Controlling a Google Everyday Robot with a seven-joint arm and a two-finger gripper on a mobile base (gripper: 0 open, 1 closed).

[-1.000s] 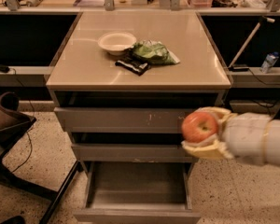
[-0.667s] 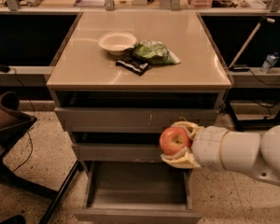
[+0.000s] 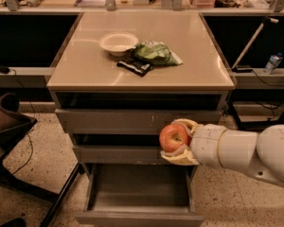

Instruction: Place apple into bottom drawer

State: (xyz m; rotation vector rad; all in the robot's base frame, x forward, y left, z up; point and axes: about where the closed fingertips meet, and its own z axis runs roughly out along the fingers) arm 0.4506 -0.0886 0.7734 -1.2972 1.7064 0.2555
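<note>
My gripper (image 3: 176, 141) reaches in from the right on a thick white arm and is shut on the apple (image 3: 173, 137), a small red-orange fruit with a yellowish patch. It holds the apple in front of the middle drawer's front, above the right part of the bottom drawer (image 3: 139, 189). The bottom drawer is pulled out toward me, a wide shallow grey tray, with nothing seen inside it.
On the cabinet top (image 3: 85, 70) stand a white bowl (image 3: 118, 42), a green bag (image 3: 155, 53) and a dark packet (image 3: 135, 66). A chair (image 3: 9, 126) with cables stands at the left. A water bottle (image 3: 272, 63) and a pole are at the right.
My gripper has carried the apple leftward and a little lower, from in front of the top drawer's right end to in front of the middle drawer, above the open bottom drawer.
</note>
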